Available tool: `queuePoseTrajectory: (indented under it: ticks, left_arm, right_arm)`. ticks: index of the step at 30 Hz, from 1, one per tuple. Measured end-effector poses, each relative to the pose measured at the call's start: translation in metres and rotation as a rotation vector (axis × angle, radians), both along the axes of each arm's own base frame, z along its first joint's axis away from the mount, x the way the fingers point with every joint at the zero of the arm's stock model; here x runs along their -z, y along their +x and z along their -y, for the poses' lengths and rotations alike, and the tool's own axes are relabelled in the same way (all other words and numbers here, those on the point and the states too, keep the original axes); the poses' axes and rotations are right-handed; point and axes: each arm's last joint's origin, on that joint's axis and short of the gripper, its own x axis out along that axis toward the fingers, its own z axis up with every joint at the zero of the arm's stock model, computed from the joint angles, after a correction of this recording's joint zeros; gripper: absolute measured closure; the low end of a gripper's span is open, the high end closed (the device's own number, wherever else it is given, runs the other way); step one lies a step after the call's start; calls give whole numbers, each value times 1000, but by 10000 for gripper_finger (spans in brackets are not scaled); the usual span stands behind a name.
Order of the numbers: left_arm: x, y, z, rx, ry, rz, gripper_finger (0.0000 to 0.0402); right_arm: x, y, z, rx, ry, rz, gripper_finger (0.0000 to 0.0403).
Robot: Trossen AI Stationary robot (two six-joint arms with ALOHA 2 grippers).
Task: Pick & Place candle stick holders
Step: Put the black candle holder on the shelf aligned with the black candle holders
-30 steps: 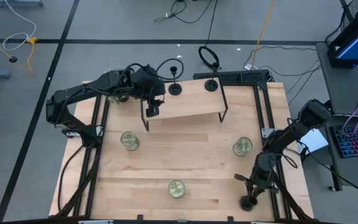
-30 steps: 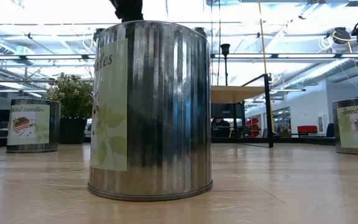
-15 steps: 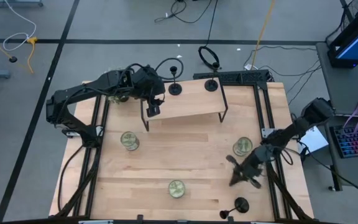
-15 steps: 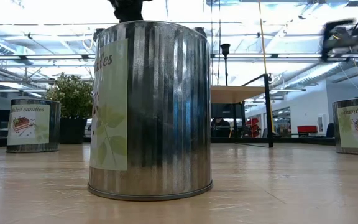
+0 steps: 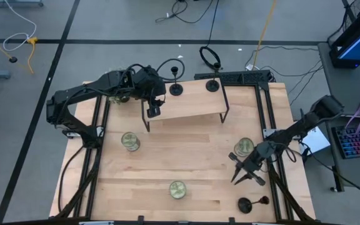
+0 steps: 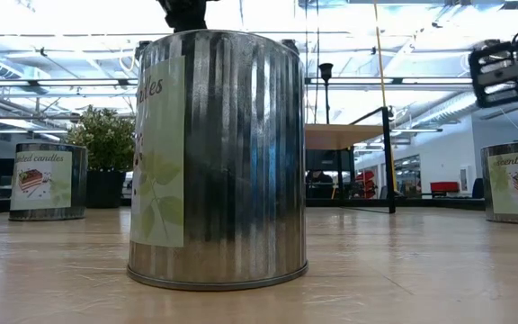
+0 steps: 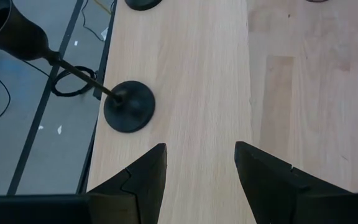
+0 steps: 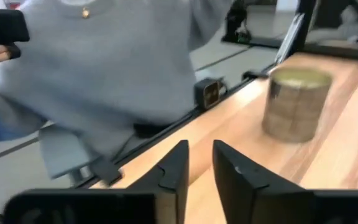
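Observation:
Two matte-black candle stick holders [image 5: 176, 87] [image 5: 212, 84] stand on their disc bases on the raised wooden shelf [image 5: 186, 105] at the far side. A third holder [image 5: 246, 204] is at the table's near right corner. Its stem points toward the right edge, and I cannot tell whether it stands or lies tipped. My left gripper [image 5: 154, 112] hangs open and empty over the shelf, beside the nearer holder's base [image 7: 129, 107]. My right gripper [image 5: 237, 172] is narrowly open and empty [image 8: 201, 155], above the table on the far side of the third holder.
Three metal candle tins stand on the table: left [image 5: 130, 141], near centre [image 5: 177, 189] and right [image 5: 244, 147]. The near one fills the low view [image 6: 218, 162]. A person in a grey top [image 8: 104, 68] stands just beyond the table's edge.
My right gripper has come away from the third holder at the near right corner. It has risen and gone toward the table's far side and centre. The holder stays near the front edge, and its stem has swung round from near-left toward the right edge.

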Motion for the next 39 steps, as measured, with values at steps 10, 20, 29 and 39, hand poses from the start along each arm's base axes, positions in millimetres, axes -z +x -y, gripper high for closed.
queuePoseTrajectory:
  ticks: [10, 20, 29, 39]
  left_arm:
    - [0, 0, 0, -24, -18, 9, 204]
    - [0, 1, 0, -15, -10, 12, 204]
    - [0, 1, 0, -69, -51, 30, 204]
    - [0, 1, 0, -103, -77, 42, 204]
  right_arm:
    - [4, -23, 4, -342, -50, -140, 282]
    - [9, -29, -7, -426, -125, -7, 302]
    - [13, -29, -28, -439, -100, 58, 303]
    - [23, -25, -46, -437, -58, 133, 303]
